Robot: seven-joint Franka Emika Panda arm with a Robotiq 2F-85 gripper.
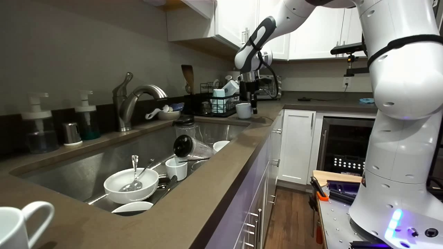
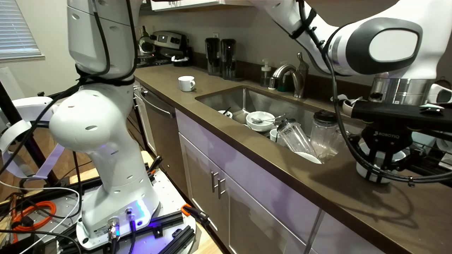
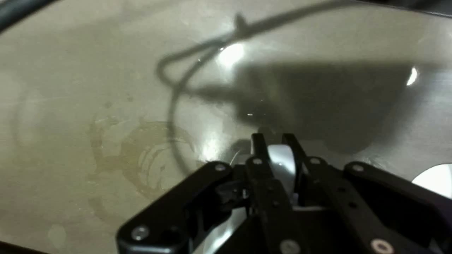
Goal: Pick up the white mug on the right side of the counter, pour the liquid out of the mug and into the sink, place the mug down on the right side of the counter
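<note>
In an exterior view, left to right: a loop-handled mug [image 1: 12, 226] stands on the worktop [image 1: 221, 193] at the near left corner, cut by the frame edge. Along the rear edge follow a pump dispenser [image 1: 39, 140], a short metal canister [image 1: 72, 134] and a second dispenser [image 1: 89, 124] containing green liquid. The faucet [image 1: 126, 107] is next, its spout over the sink [image 1: 79, 183]. The sink contains a white bowl [image 1: 117, 189] with a spoon [image 1: 131, 186] in it, a white cup [image 1: 176, 169], an upright clear jar [image 1: 185, 129] with a dark lid, and a tilted jar [image 1: 200, 148].

Beyond the sink stands a black wire rack [image 1: 221, 113]. The white mug [image 1: 243, 111] is located just beside its right end, upright, at the far end of the sink; base contact with the worktop cannot be determined. The pincer [image 3: 273, 140] is at the mug's right side. Its jaws are narrow, clamping a white part of the mug between the fingers [image 3: 259, 146]; which part cannot be confirmed. The robot arm [image 1: 398, 114] occupies the right side, its base standing on a metal plate [image 1: 334, 221].

In the wrist view, a ring-shaped mark [image 3: 155, 158] lies left of the pincer. A white object [image 3: 438, 178] at the right edge cannot be identified.
</note>
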